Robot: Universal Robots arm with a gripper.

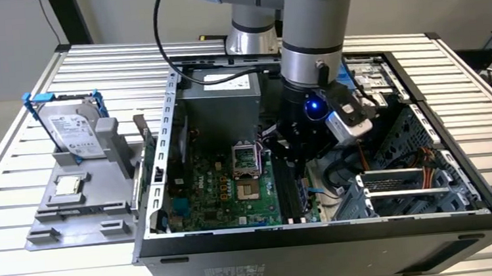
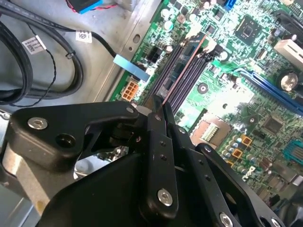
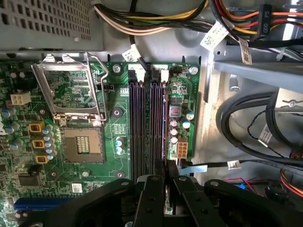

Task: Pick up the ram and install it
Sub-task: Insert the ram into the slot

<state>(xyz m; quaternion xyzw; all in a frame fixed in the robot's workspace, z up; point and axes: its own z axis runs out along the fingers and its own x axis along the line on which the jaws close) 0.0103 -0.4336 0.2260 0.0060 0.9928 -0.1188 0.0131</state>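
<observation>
One module: the ram [image 2: 185, 64] is held edge-on between the closed jaws of the gripper [image 2: 158, 111], its thin reddish edge running out along the memory slots [image 3: 147, 123] on the motherboard [image 1: 223, 186].
Jaws: narrow, pinching the stick near the middle of its length; both ends stick out past the jaws along the slot bank.
Place: inside the open computer case [image 1: 324, 234] on the table [image 1: 28, 274], with the slots at about 3 o'clock of the empty processor socket [image 3: 83, 144] in the first wrist view.
Seating: I cannot tell whether the stick's lower edge is already in a slot or just above it.
Risk, misalignment: four slots lie side by side, so a slight sideways offset could land the edge on a rib between them.
Risk, tilt: gripped only near its middle, the stick may enter end-first and jam or bend.
Risk, latches: the white end clips [image 3: 164, 75] may block it if not fully open.
Risk, snagging: black cables [image 2: 28, 71] lie near the gripper and could catch.
</observation>
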